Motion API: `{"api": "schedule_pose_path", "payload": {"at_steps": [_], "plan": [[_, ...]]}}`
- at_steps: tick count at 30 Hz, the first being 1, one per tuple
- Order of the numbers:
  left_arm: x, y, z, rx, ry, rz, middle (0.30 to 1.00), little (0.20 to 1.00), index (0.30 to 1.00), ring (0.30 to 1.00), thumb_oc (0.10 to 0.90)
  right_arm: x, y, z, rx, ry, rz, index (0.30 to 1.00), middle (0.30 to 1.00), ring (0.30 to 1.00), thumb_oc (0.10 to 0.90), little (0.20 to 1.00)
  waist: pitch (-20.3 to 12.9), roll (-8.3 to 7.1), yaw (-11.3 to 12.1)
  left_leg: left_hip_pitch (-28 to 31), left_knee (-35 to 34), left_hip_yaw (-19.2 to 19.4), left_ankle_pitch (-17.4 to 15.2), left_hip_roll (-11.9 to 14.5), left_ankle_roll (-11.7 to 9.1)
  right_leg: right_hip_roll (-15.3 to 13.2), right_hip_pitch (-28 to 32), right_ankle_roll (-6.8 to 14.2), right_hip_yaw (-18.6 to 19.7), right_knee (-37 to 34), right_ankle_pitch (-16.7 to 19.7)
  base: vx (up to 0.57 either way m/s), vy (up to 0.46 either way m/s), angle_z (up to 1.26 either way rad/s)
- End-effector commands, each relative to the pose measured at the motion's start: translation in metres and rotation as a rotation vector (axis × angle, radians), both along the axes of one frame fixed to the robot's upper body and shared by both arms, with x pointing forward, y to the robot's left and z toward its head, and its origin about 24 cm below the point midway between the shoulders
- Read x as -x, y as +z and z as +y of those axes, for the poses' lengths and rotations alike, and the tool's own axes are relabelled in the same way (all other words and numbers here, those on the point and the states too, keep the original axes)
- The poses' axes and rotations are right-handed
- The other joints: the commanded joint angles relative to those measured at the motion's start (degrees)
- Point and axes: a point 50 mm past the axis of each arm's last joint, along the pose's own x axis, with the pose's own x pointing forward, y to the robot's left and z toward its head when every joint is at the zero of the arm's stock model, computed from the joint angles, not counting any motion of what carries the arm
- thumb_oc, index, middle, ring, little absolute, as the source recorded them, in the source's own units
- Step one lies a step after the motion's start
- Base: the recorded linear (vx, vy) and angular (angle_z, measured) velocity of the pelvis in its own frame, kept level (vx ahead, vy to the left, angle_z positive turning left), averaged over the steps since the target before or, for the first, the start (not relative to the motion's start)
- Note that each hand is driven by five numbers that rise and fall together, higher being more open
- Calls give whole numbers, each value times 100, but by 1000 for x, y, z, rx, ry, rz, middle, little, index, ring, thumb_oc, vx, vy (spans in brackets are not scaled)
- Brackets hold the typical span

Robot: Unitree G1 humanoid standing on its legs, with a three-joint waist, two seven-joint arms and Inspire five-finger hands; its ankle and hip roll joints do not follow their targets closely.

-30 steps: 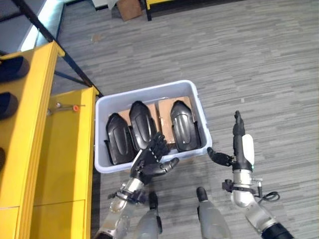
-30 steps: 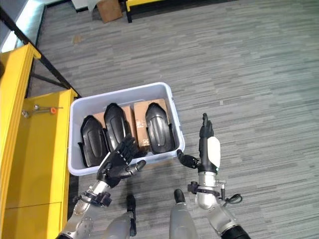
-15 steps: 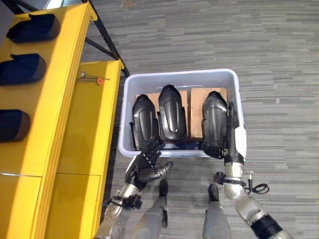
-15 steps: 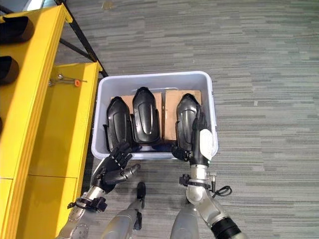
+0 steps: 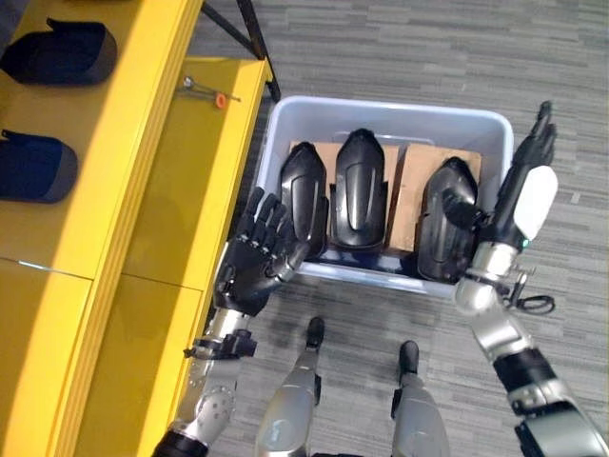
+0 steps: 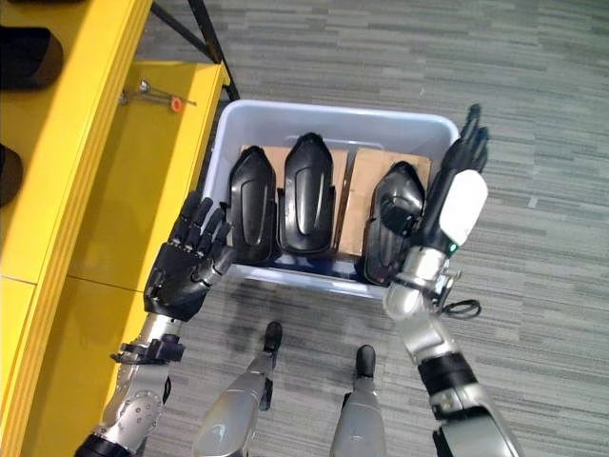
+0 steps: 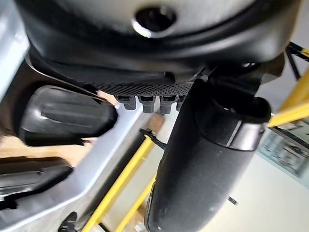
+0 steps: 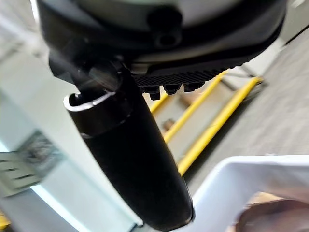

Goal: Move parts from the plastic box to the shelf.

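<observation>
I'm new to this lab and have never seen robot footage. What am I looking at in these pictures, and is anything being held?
A humanoid robot is looking down at its own two arms. The two wide pictures come from the twin cameras in its head. The two close ones come from cameras on its wrists, so each is mostly dark hand.

On the floor stands a pale plastic box with three black moulded parts lying on cardboard. To the robot's left is a yellow shelf that already carries similar dark parts.

The left hand is spread open at the box's near left corner. The right hand, fingers straight, is at the box's right side. Neither holds anything.
</observation>
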Motion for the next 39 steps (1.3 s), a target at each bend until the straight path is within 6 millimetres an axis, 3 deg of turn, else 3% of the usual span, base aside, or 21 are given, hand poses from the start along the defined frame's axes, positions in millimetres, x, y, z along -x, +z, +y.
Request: {"api": "schedule_pose_path", "payload": {"at_steps": [1, 7, 12, 20, 25, 31, 39], "plan": [[2, 38, -8, 0, -65, -211, 1000, 1000, 1000, 1000, 900, -2, 54, 2, 89, 59, -183, 1000, 1000, 1000, 900, 1000, -207, 19, 105, 26, 577, 313, -746, 25, 269, 190, -346, -538, -54, 638, -206, 0, 0, 0], [0, 35, -13, -13, -67, -184, 1000, 1000, 1000, 1000, 900, -14, 71, 0, 74, 60, -151, 1000, 1000, 1000, 900, 1000, -8, 76, 181, -309, 727, 347, -714, -34, 277, 189, -621, -582, -116, 835, -276, -10, 11, 1], [2, 31, -12, -3, -47, -167, 1000, 1000, 1000, 1000, 900, -15, 68, 4, 75, 89, -119, 1000, 1000, 1000, 900, 1000, -8, 112, 208, -521, 771, 345, -689, -54, 280, 176, -823, -590, -152, 959, -316, -7, 29, 2], [4, 41, -1, 4, 78, -232, 1000, 1000, 1000, 1000, 900, -13, 39, 24, 62, 156, -49, 1000, 1000, 1000, 900, 1000, -8, 108, 214, -972, 803, 418, -623, -111, 325, 175, -1276, -587, -158, 1079, -303, -24, 23, 1], [6, 58, 8, 0, 213, -309, 1000, 1000, 1000, 1000, 900, -5, 14, 31, 59, 119, -14, 1000, 1000, 1000, 900, 1000, -8, 84, 173, -1109, 794, 456, -599, -118, 347, 177, -1450, -578, -133, 1106, -279, 0, 0, 0], [2, 76, 4, 2, 189, -356, 1000, 1000, 1000, 1000, 900, -5, -2, 13, 13, -100, 40, 1000, 1000, 1000, 900, 1000, -8, 101, 161, -1306, 826, 460, -569, -134, 348, 213, -1691, -574, -149, 1205, -264, -25, 1, 0], [-2, 74, -10, -13, 104, -346, 1000, 1000, 1000, 1000, 900, -16, 1, 2, -49, -159, 73, 1000, 1000, 1000, 900, 1000, -8, 198, 187, -1443, 851, 477, -545, -137, 333, 207, -1828, -601, -163, 1256, -267, -11, 13, 0]]}}
